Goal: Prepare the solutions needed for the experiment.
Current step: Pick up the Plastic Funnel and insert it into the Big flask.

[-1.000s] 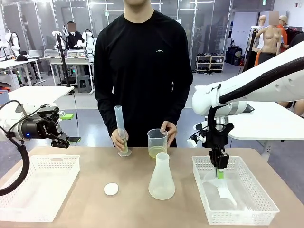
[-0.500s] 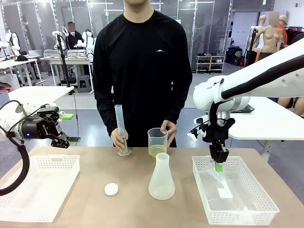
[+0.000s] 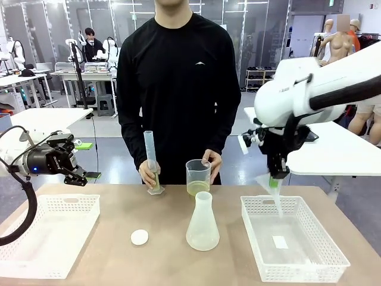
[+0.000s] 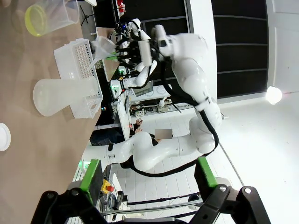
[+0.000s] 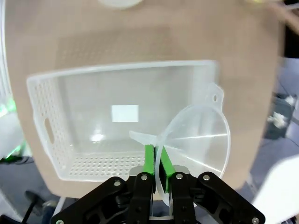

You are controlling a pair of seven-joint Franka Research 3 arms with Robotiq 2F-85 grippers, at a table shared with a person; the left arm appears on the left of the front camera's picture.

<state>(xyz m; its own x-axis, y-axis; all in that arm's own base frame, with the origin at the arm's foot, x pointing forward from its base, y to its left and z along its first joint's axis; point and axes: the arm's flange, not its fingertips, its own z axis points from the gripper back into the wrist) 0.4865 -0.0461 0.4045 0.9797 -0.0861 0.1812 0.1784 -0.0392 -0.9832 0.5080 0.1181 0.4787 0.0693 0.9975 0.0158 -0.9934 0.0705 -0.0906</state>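
The solution (image 3: 197,190) is a shallow pale yellow-green layer at the bottom of a frosted beaker (image 3: 197,173), just below the middle of the front view. A little more sits low in a graduated cylinder (image 3: 150,156) to its left. Both stand on the far side of a tan table (image 3: 119,214). One hand (image 3: 148,174) of the person holds the cylinder's base, and the other hand (image 3: 212,161) rests on the beaker.

Nearer the camera stands an empty conical flask (image 3: 202,223), with a small white disc (image 3: 139,237) to its left. A white perforated basket (image 3: 47,235) lies at the lower left and another basket (image 3: 321,250) at the lower right. Behind are white benches, shelving and glass partitions.

The cylinder's long axis is nearly vertical, its top leaning slightly toward frame left; the beaker's mouth faces up.

The right arm reaches in from the upper right, its wrist turned down. The right gripper (image 3: 275,174) hangs above the right basket's far edge. In the right wrist view its green pads (image 5: 149,158) are pinched together on the rim of a clear funnel (image 5: 201,140). The funnel's stem slants down toward the basket.

The left gripper (image 3: 74,173) hovers at the left edge above the other basket. Its fingers (image 4: 91,175) are spread wide and hold nothing.
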